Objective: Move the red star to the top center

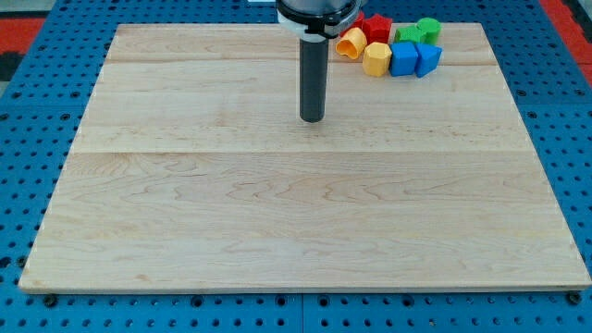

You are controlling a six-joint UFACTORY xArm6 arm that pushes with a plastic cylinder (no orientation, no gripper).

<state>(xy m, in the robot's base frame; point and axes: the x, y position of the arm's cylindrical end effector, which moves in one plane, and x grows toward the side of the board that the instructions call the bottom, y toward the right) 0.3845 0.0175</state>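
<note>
this looks like a robotics lab or test bench, not a home or a shop. a pale wooden board made of glued planks lies flat on a blue perforated metal surface with rows of regular mounting holes, the kind used for fixing rigs down. at twelve o'clock a dark rod hangs from a black and white machine mount, and my tip rests on the bare wood. at about one o'clock a small cluster of bright plastic blocks sits near the board's far edge. a strip of red shows at the far corner, around two o'clock.
</note>
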